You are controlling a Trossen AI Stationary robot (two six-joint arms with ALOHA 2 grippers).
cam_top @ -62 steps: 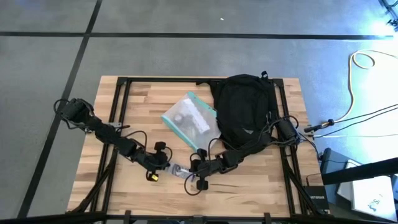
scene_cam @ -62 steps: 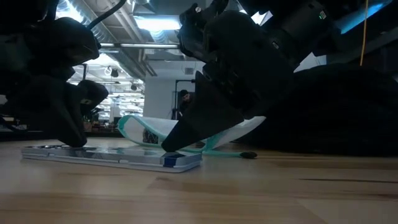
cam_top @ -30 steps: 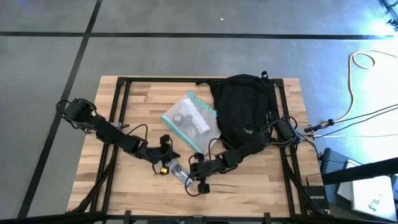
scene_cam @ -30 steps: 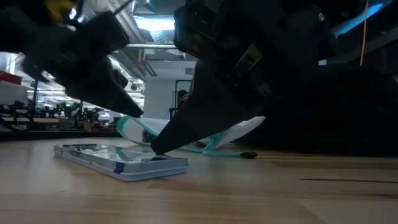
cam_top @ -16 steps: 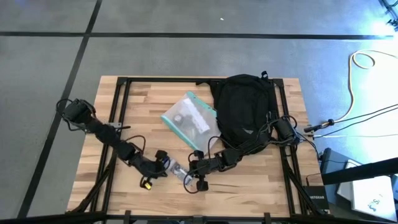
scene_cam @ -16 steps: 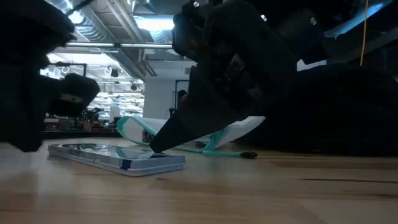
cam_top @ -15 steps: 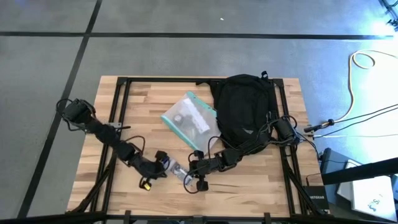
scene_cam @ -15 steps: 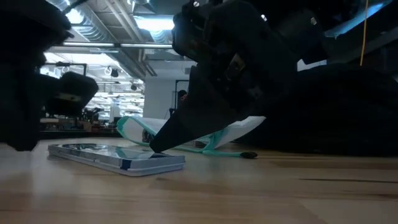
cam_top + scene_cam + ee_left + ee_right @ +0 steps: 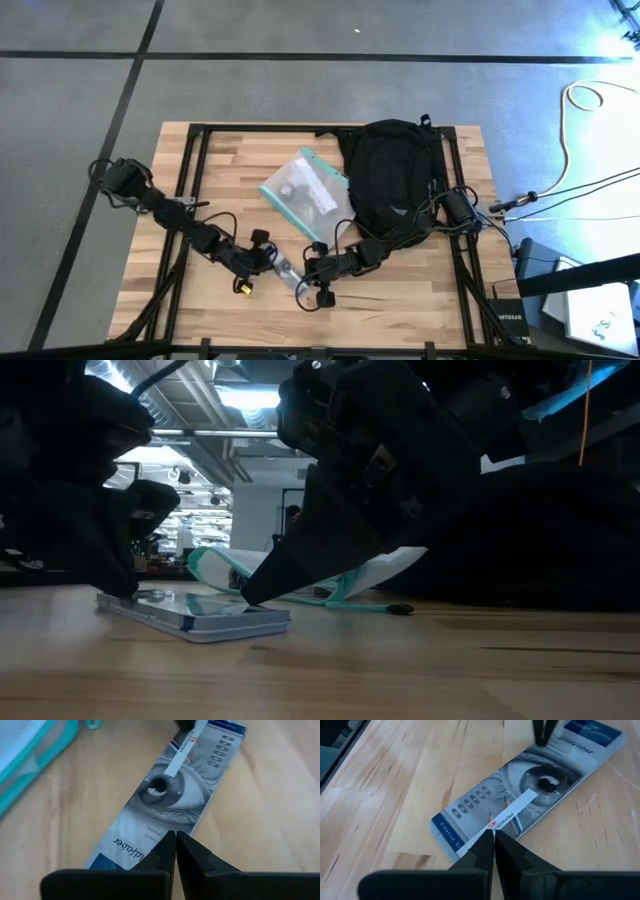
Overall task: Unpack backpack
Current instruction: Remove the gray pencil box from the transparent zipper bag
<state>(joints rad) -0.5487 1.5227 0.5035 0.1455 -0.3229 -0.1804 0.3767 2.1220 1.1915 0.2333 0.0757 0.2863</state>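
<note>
Shifting back onto the flat silver pencil tin point(image 9: 195, 614) since a moment ago, the left gripper point(image 9: 174, 836) is pressing one end, fingers fully closed, holding nothing. At the other end the right gripper point(image 9: 493, 832) — also closed, empty — is touching the tin's white label strip point(image 9: 512, 811). Beyond is lying the clear teal-edged pouch point(image 9: 305, 194), then the large black fabric backpack point(image 9: 393, 175) at the wooden table's point(image 9: 400, 300) far right.

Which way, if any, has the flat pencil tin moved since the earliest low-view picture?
Yes. The pencil tin has mainly turned in place; its left end now lies further right.
</note>
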